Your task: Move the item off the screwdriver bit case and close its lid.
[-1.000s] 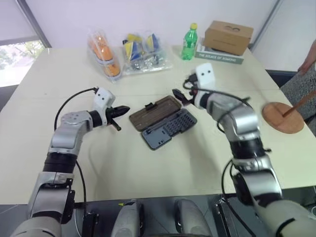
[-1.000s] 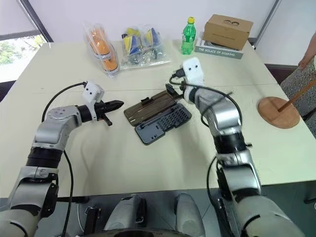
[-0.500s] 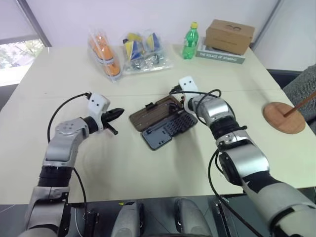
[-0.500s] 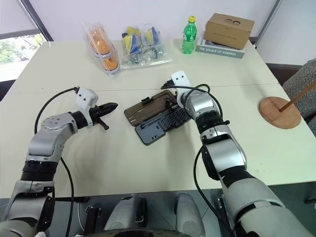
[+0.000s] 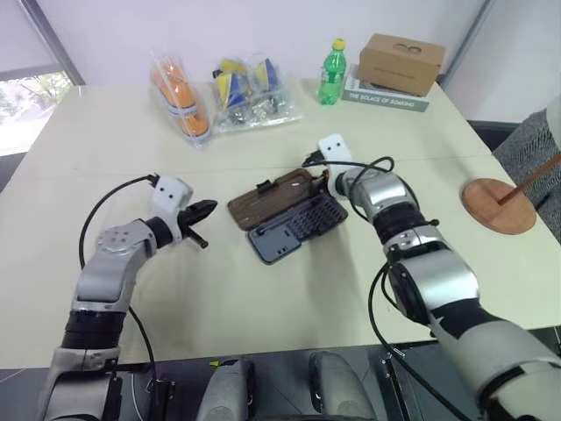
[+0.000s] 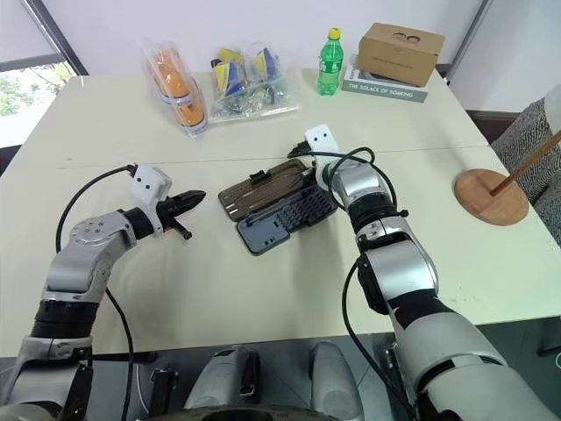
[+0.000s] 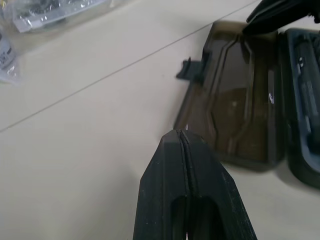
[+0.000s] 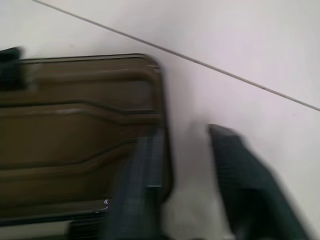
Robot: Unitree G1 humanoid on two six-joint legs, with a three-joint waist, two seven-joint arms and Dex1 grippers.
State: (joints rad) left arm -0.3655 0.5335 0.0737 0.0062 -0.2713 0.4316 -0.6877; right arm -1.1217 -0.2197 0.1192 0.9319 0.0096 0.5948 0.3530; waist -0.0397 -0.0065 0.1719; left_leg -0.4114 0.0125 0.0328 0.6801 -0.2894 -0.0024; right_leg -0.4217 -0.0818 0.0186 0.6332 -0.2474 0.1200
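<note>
Pale desk is shown with the open screwdriver bit case at centre, lid laid flat; its corner is straddled by the right claw, apparently for flipping. Left claw is pressed together nearby. Wooden stand sits far right.

"Can you read any words here?"

"Just one spot. The book under the cardboard box has white letters on its edge. It starts 'THE SOLACE OF', and the last word is too small to tell."

"And the green bottle?"

"Its label is too small to read."
</note>
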